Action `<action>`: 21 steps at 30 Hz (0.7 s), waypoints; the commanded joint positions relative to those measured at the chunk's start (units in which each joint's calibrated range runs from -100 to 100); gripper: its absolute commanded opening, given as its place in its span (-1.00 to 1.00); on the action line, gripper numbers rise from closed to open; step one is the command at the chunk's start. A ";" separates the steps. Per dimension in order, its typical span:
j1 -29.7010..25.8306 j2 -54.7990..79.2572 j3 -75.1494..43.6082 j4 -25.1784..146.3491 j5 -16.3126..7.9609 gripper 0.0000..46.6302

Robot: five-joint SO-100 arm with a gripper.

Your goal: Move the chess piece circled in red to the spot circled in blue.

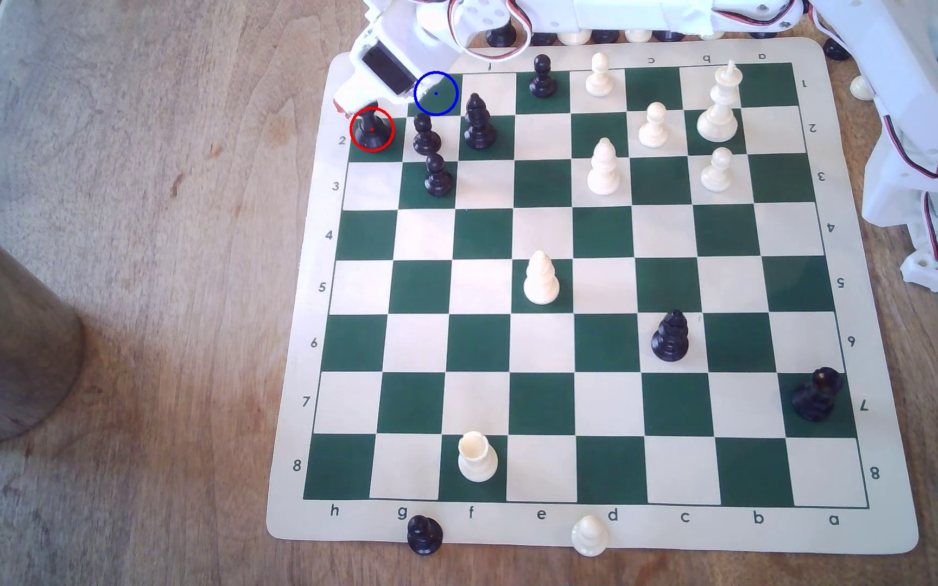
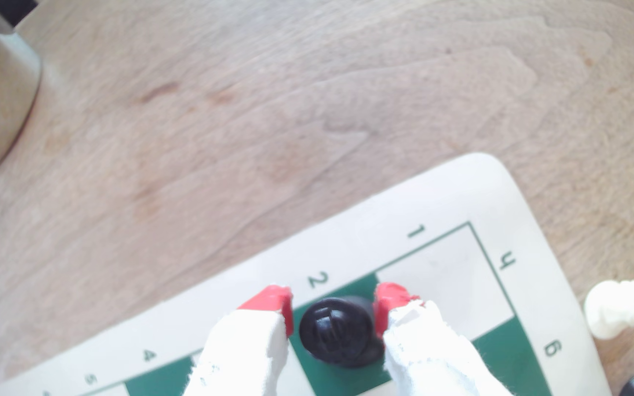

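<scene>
The chess piece (image 1: 372,132), tall and matte black, stands on the green square ringed in red at the mat's far corner on the exterior view's left. My gripper (image 1: 362,112) reaches down over it. In the wrist view the chess piece (image 2: 340,331) sits between the two red-tipped fingers (image 2: 269,300) of my gripper (image 2: 332,304). One pad is against its side and a thin gap shows at the other, so the gripper is open around it. The spot (image 1: 436,93), a green square ringed in blue, lies one square diagonally away, partly under the white arm.
Two black pawns (image 1: 426,135) (image 1: 437,176) and a black bishop (image 1: 478,123) stand close beside the piece. A metal cylinder (image 1: 4,338) stands off the chess mat (image 1: 297,315) on the exterior view's left. Captured pieces lie along the far edge, among them a white one (image 2: 620,308).
</scene>
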 commanded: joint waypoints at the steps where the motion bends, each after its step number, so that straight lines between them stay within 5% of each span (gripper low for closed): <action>1: -0.68 -3.83 0.05 -0.80 0.24 -0.54; 8: -0.76 -4.17 1.59 -0.80 0.68 -0.58; 15: -0.76 -4.67 1.50 -1.13 0.78 -0.98; 21: -0.53 -5.69 1.59 -1.29 0.73 -0.99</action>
